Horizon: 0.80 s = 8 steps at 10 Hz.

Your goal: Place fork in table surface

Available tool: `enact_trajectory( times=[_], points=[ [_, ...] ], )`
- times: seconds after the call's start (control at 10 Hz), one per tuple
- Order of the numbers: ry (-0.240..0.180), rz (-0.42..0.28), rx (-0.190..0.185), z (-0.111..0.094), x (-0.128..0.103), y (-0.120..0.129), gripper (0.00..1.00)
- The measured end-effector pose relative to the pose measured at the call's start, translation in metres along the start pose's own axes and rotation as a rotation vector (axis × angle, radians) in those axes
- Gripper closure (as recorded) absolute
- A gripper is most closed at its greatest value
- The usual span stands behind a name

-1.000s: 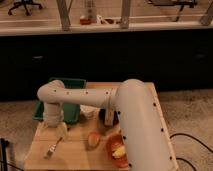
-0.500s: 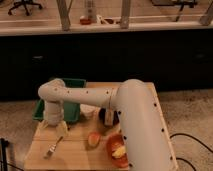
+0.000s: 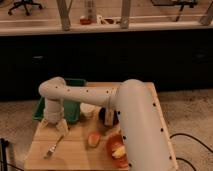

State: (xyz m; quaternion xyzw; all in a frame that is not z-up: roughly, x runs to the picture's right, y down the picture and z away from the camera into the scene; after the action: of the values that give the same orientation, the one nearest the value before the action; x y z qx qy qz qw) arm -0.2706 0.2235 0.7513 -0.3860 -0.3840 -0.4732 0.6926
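Fork (image 3: 54,147), a small pale silvery utensil, lies flat on the light wooden table (image 3: 77,156) at its near left part, set on a diagonal with its tined end toward the near left corner and its thin handle pointing far and right. The tool (image 3: 61,126), pale in colour, hangs just on the far side of the fork's handle end, low over the table; it is open, and whether it touches the handle cannot be told. The white arm (image 3: 135,125) rises from the near right edge of the view, runs left across the table as a perforated tube, bends at an elbow over the far left part, and drops down to the tool. A dark green rectangular tray (image 3: 74,109) sits at the far left of the table, partly hidden behind the arm's descending section. Just right of the tray stands a small white cup (image 3: 87,110), and right of that a dark object (image 3: 108,118) lies partly under the arm. A rounded reddish-tan item (image 3: 93,139) rests on the table to the right of the fork, well apart from it. Further right, an orange bowl (image 3: 114,148) holding something yellow sits against the arm's lower section. A dark counter front (image 3: 125,55) spans the background beyond the table.
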Motion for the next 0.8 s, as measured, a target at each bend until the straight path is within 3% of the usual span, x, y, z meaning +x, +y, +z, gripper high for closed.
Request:
enact_trajectory(
  times=[0.8],
  points=[
    [-0.011,-0.019,-0.007,-0.0043,0.0046,-0.0026,0.20]
  ],
)
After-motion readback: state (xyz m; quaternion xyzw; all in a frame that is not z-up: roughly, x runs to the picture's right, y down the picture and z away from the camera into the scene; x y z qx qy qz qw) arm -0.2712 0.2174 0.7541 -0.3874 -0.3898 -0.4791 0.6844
